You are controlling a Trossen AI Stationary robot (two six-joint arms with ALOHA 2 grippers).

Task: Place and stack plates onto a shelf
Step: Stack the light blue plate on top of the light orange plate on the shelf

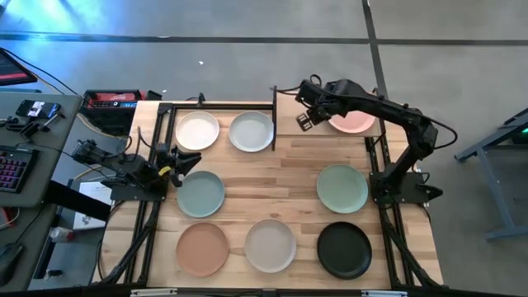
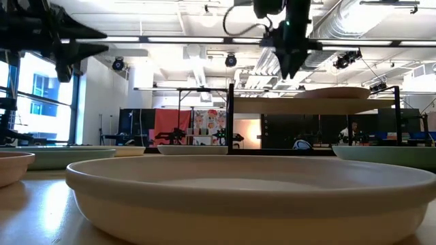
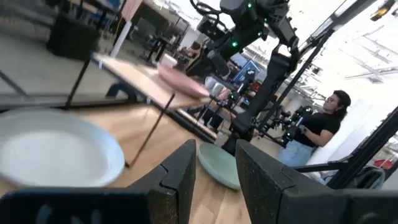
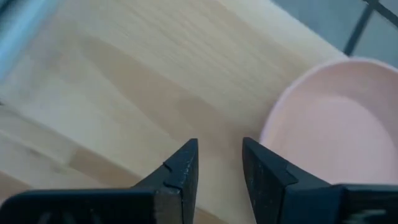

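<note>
Pink plate [image 1: 356, 123] lies on the shelf [image 1: 289, 124], upper right of centre in the high view, toward the shelf's right end. Right hand [image 1: 306, 118] hovers over bare shelf board just left of the plate, fingers parted, grasping nothing. Left hand [image 1: 183, 159] is moving at the worktop's [image 1: 272, 190] left edge, between the white plate [image 1: 198, 130] and the blue-green plate [image 1: 200, 193], released and empty.

Risks, as judged:
- Right hand is close to the pink plate's rim; a sideways swing could nudge it toward the shelf edge.
- Seven plates remain on the worktop; off-centre stacking could leave a tilted pile.

View differences: the right wrist view shows clear board between fingers and rim. The low view shows the shelf raised on posts; the high view flattens that.
</note>
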